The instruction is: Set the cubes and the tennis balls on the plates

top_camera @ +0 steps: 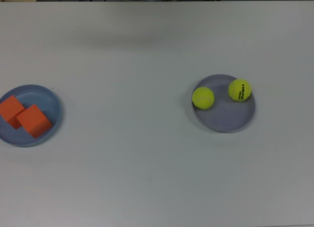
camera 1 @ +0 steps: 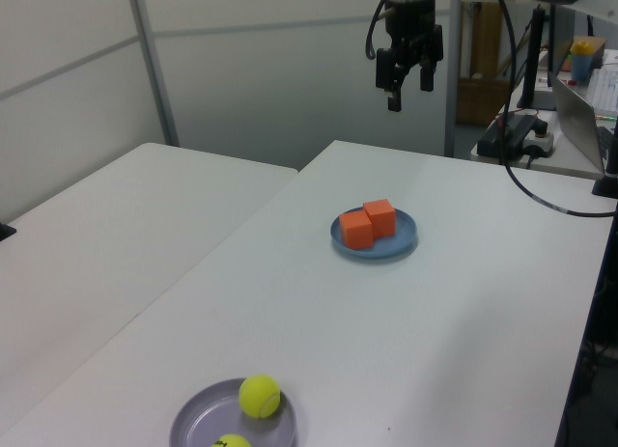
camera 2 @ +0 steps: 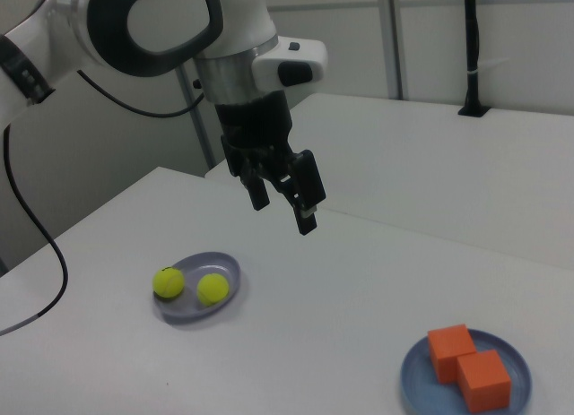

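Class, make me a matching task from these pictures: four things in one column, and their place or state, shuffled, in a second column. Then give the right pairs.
Column 1
1. cubes
2. tennis balls
3. claw
4. lavender plate

Column 2
A. raised in the air above the table, holding nothing
B. on the blue plate, touching each other
C. nearer the top view's right
D. on the lavender plate, set apart from each other

Pairs: 1-B, 2-D, 3-A, 4-C
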